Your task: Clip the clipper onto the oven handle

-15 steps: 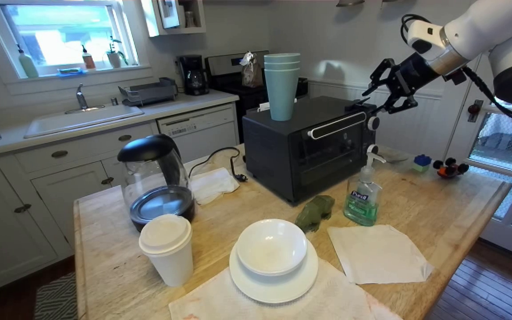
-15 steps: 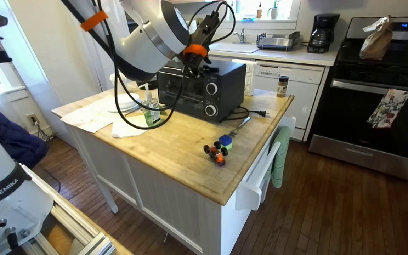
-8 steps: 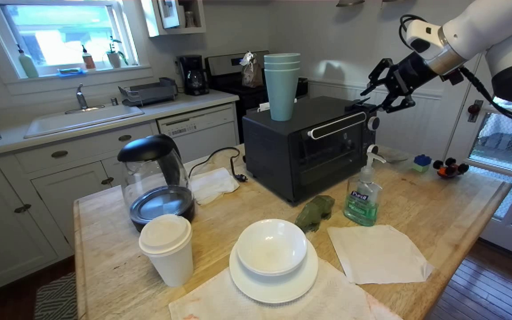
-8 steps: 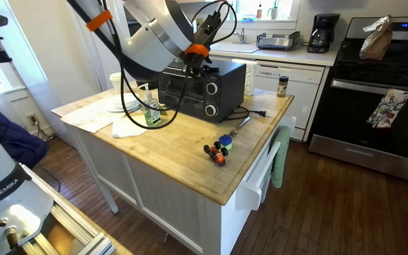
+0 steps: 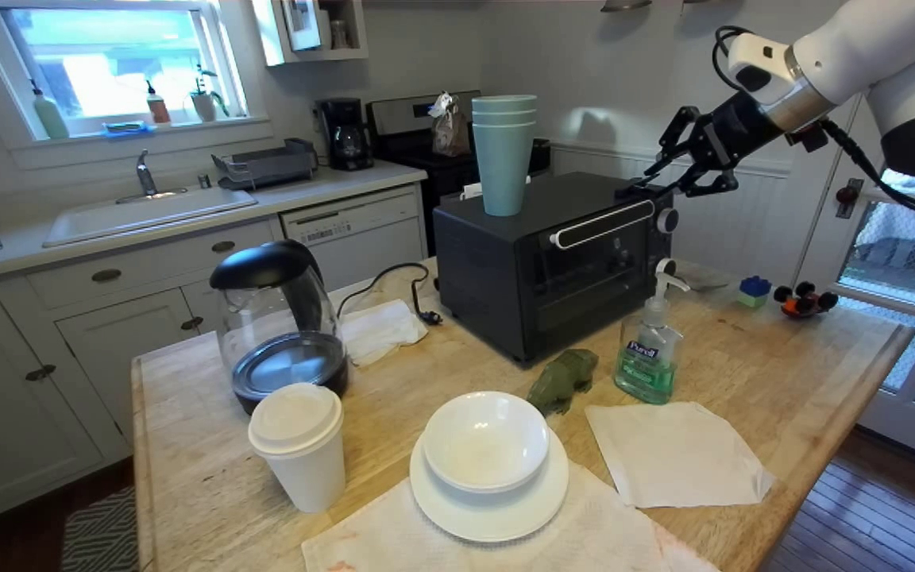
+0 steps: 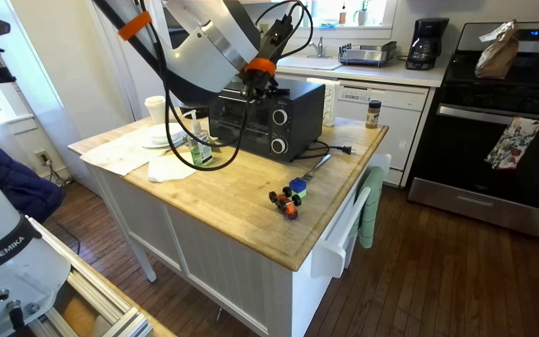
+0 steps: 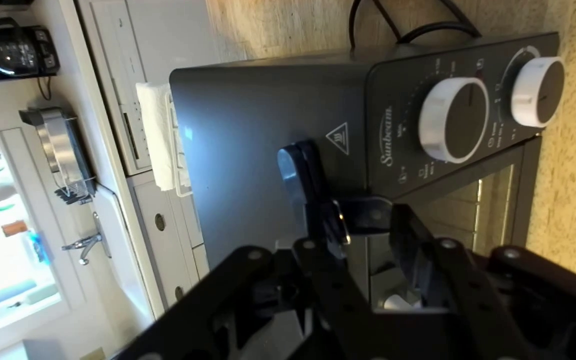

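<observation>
1. Clipper (image 7: 320, 210), toaster oven (image 5: 473, 270) and pincer (image 7: 353, 230) are all above the table (image 6: 232, 206), the largest thing, whose wooden top spreads out below the pincer.
2. Toaster oven: black and boxy, standing on the table. The pincer is at its top front corner, just above the two knobs (image 7: 453, 120).
3. Kettle (image 5: 281, 326): glass with a black lid, on the table, well apart from the pincer, with the oven between them in an exterior view.
4. Cups (image 5: 503, 159): a stack of three, pale blue, upright on the oven, toward the end away from the pincer.
5. Pincer: slanting down, its fingers apart, one on either side of the clipper's rear part. Whether they press on it, I cannot tell.
6. Bottle (image 5: 650, 357): clear, with a pump and green gel, upright on the table, lower than the pincer and in front of the oven.
7. Oven handle (image 5: 602, 226): a long thin bar across the oven's upper front; in an exterior view, below the pincer and to its left, near but apart.
8. Clipper: black, resting on the oven's top at that corner, right at the pincer's fingertips; its two-pronged end points away from the pincer.
</observation>
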